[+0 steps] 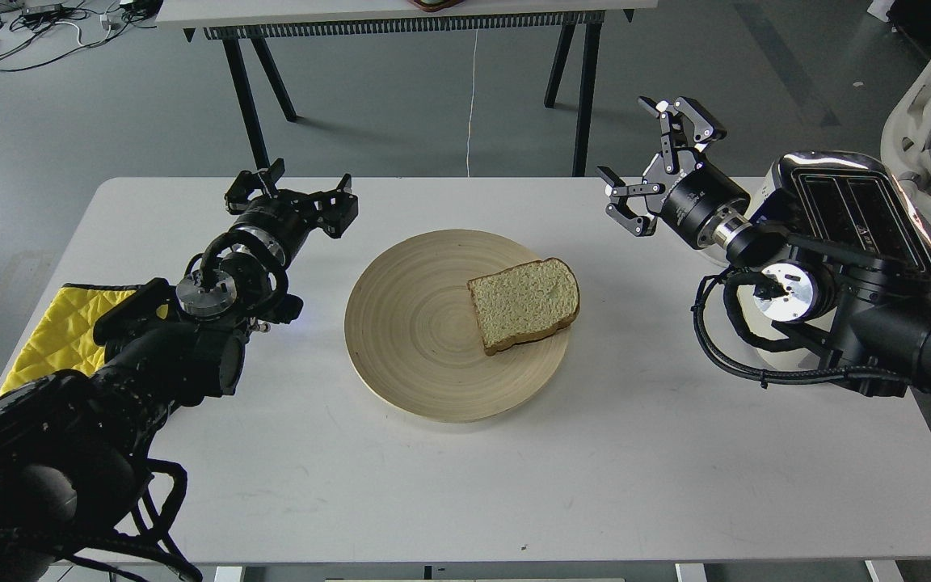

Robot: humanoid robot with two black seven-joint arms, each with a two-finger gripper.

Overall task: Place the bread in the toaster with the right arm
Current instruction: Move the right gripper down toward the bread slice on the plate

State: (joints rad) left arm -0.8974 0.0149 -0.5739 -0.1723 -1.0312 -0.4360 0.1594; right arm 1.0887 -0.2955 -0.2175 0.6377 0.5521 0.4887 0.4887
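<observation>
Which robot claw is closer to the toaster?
The right gripper, wide open, hangs just left of the toaster. The left gripper is far off across the wooden plate, near the yellow cloth.

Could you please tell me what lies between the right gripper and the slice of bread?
In the head view, only bare white table and the plate's rim separate the right gripper from the bread.

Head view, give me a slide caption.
Open right gripper hovers beside toaster; bread waits on wooden plate.
</observation>
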